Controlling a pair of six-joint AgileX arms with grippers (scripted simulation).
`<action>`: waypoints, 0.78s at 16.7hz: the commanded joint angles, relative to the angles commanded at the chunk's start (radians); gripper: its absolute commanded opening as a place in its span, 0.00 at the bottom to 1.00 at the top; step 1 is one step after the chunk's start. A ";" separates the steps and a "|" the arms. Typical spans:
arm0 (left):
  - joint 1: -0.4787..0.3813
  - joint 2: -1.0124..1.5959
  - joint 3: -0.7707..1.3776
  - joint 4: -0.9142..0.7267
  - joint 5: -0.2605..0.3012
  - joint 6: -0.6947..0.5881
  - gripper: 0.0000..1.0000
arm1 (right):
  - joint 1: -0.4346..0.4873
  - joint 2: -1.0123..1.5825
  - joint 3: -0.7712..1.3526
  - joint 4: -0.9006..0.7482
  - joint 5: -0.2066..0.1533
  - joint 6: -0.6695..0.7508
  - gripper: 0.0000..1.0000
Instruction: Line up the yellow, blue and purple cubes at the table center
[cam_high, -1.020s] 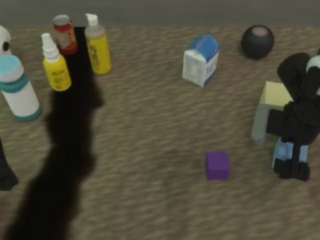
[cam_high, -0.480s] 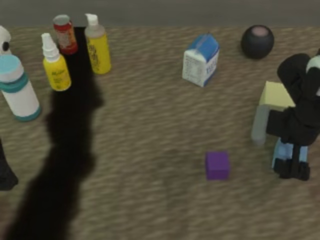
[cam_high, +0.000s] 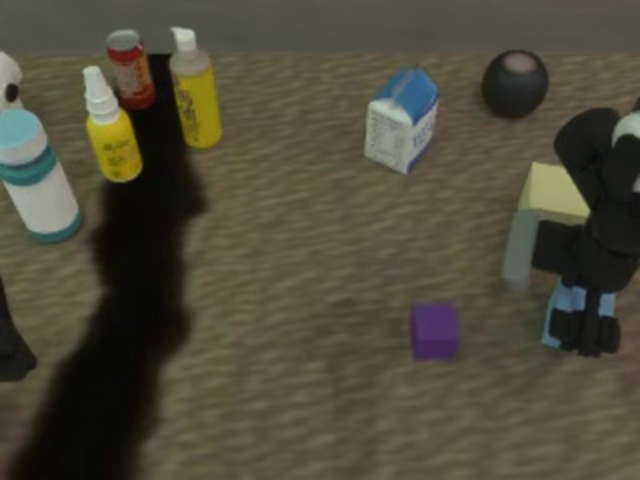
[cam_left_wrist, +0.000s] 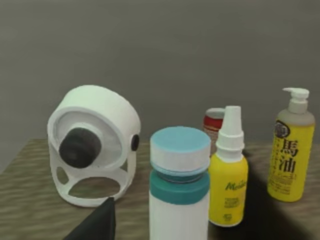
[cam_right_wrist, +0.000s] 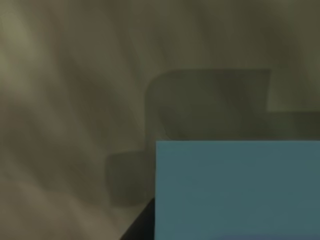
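A: Right tool (cam_high: 588, 335) status?
B: Down over the blue cube (cam_high: 566, 305) at the right side of the table (cam_high: 300, 250), black fingers either side of it. Looks clamped on the cube, though the arm hides most of it from above. Right wrist view has the cube's blue face (cam_right_wrist: 235, 190) at lower right, with its shadow on the table behind.

A: Other cubes?
B: Yellow cube (cam_high: 550, 190) sits just behind the blue one, toward the far right, partly under the right arm. Purple cube (cam_high: 435, 331) is alone left of the blue one, apart from it, roughly centre-right.

A: Left tool?
B: Parked at the near left edge (cam_high: 12, 350); can't tell if it's open or closed. Its wrist camera looks at the bottles.

A: Clutter?
B: Far left: white bottle with teal cap (cam_high: 35, 175), yellow spray bottle (cam_high: 112, 130), red can (cam_high: 130, 68), yellow pump bottle (cam_high: 195, 90). White round thing (cam_left_wrist: 92, 145) beside the teal cap. Milk carton (cam_high: 402, 118) far centre, black ball (cam_high: 515, 83) far right. Long dark shadow (cam_high: 130, 300) across the left.
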 joint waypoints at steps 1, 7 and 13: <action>0.000 0.000 0.000 0.000 0.000 0.000 1.00 | 0.000 0.000 0.000 0.000 0.000 0.000 0.00; 0.000 0.000 0.000 0.000 0.000 0.000 1.00 | 0.000 0.000 0.000 0.000 0.000 0.000 0.00; 0.000 0.000 0.000 0.000 0.000 0.000 1.00 | 0.005 -0.079 0.059 -0.137 -0.006 0.009 0.00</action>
